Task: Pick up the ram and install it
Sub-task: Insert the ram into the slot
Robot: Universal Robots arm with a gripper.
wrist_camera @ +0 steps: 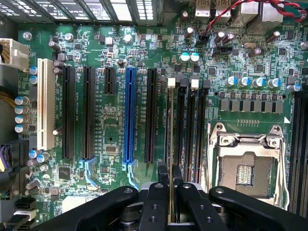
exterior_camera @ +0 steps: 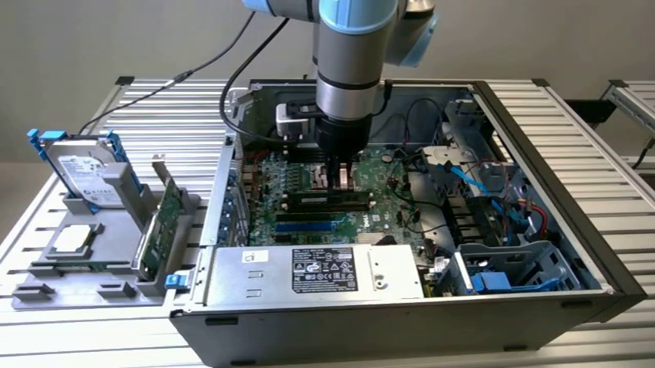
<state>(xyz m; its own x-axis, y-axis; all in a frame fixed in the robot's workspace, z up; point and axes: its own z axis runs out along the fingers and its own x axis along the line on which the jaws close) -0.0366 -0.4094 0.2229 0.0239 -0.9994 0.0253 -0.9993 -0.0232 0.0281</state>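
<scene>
The hand (wrist_camera: 171,192) is pinched nearly closed on the ram (wrist_camera: 171,130), held edge-on over the white-latched memory slots (wrist_camera: 190,130). The open processor socket (wrist_camera: 245,168) lies just beside them, the blue expansion slot (wrist_camera: 129,115) opposite, and red cables (wrist_camera: 231,12) run nearby.

Flat printed-circuit motherboard (wrist_camera: 115,139): green, with fine pale traces. Long plastic expansion slots: one blue slot (wrist_camera: 129,115), one white slot (wrist_camera: 45,103), and black slots (wrist_camera: 88,113). Thin circuit-board ram (wrist_camera: 171,125), seen edge-on: pale yellow-green edge. Two-finger metal gripper (wrist_camera: 170,169): matt black. Tubular robot arm (exterior_camera: 346,77): grey, with light-blue joint caps (exterior_camera: 353,14). Boxy metal power supply (exterior_camera: 394,272): silver, with a black-and-white label. Flat data cables (exterior_camera: 476,188): blue. Slatted aluminium table (exterior_camera: 594,138): silver, with parallel ribs.
</scene>
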